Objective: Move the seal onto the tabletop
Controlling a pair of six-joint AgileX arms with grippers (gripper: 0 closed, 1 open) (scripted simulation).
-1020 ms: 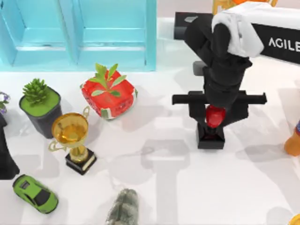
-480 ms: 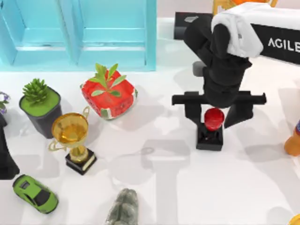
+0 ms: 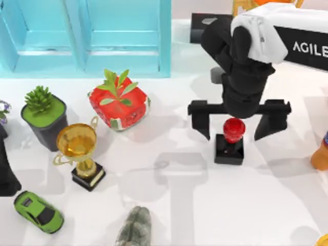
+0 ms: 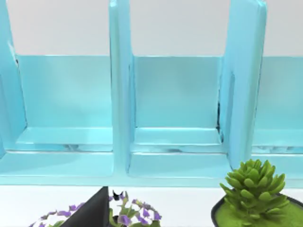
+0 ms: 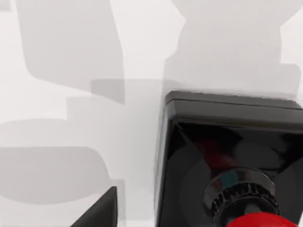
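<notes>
Your right gripper [image 3: 238,122] hangs over the seal [image 3: 230,139] with fingers spread wide, gripping nothing. The seal stands upright on the tabletop [image 3: 174,205], at about four o'clock from the red planter [image 3: 119,102]. Placement looks done; next, lift straight up without clipping the knob.

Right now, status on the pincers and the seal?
Right pincer open, straddling the red-knobbed, black-based seal. Seal upright on glossy white tabletop. Left arm parked at left edge. Nothing crowding it.

right gripper [image 3: 236,129] at frame centre-right, fingers spread wide, pointing down; left arm [image 3: 6,171] at left edge.
</notes>
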